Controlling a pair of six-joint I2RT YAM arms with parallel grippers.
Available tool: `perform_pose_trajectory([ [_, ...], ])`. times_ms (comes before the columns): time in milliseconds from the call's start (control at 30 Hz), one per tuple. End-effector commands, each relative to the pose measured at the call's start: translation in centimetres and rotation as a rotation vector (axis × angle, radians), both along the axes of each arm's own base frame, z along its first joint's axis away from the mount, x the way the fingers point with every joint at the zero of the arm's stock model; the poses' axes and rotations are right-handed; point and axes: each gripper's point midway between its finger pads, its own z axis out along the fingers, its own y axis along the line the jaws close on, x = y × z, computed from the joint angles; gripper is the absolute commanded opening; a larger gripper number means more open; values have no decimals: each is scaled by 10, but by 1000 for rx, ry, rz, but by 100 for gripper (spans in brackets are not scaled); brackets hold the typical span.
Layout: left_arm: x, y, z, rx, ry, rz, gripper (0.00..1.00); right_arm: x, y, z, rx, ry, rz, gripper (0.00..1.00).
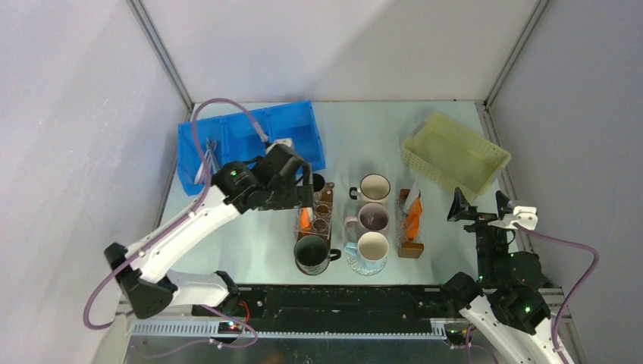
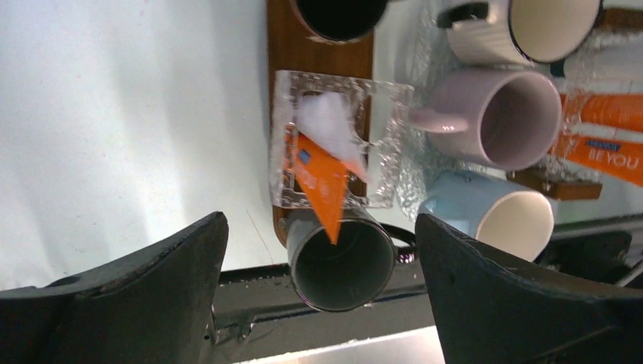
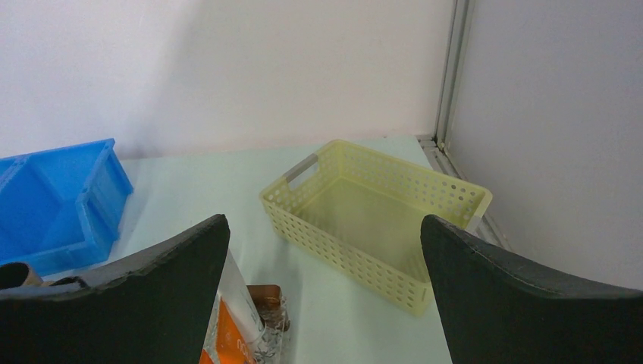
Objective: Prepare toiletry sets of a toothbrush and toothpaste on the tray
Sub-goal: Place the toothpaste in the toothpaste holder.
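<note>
We note left gripper (image 2: 320, 221) spread above orange toothpaste tube (image 2: 318, 182) (clear box (image 2: 388, 144) props it upright); right gripper (image 3: 324, 221) spread, empty.

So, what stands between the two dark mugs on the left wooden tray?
A clear box holding an orange toothpaste tube and something white, seen best in the left wrist view.

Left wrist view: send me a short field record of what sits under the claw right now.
left claw: open, empty, above the clear box
clear box: on the wooden tray, beside the grey mug
toothpaste tube: orange, in the clear box, tip toward the grey mug
right claw: open, empty, facing the yellow basket
</note>
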Motion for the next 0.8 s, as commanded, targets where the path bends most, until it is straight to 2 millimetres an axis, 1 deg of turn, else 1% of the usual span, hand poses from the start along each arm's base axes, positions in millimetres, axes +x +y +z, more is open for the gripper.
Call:
perform_pose_trajectory([
  [0, 12, 23, 5, -120, -75, 135, 100, -14, -12, 15, 61, -95, -13, 99],
  [33, 12, 32, -5, -99, -71, 161, 100, -14, -12, 15, 60, -94, -12, 99],
  [67, 13, 41, -2, -114, -91, 193, 100, -13, -12, 14, 59, -91, -13, 99],
  [100, 13, 47, -5, -109, -94, 210, 100, -12, -11, 14, 58, -89, -11, 99],
  [167, 9, 65, -21, -88, -84, 251, 100, -11, -10, 13, 53, -84, -9, 99],
  [267, 8, 80, -39, -57, -67, 289, 100, -9, -8, 11, 48, -75, -6, 99],
  [300, 5, 83, -50, -34, -48, 293, 100, -8, -7, 11, 46, -73, -5, 99],
  [333, 6, 85, -56, -25, -43, 296, 100, -8, -6, 10, 44, -69, -4, 99],
  [367, 3, 87, -68, -2, -17, 292, 100, -7, -6, 10, 43, -68, -5, 99],
  [400, 5, 86, -72, -1, -14, 292, 100, -7, -5, 10, 42, -66, -2, 99],
  [433, 4, 86, -83, 12, 5, 287, 100, -6, -5, 10, 43, -66, -1, 99],
  [467, 4, 86, -88, 16, 13, 285, 100, -6, -4, 9, 41, -63, 0, 99],
  [500, 4, 86, -97, 31, 25, 285, 100, -5, -4, 8, 39, -60, 1, 99],
  [633, 7, 84, -116, 52, 47, 276, 100, -4, -3, 7, 35, -53, 2, 100],
  [767, 7, 78, -130, 57, 83, 253, 100, -3, -2, 7, 31, -49, 4, 99],
])
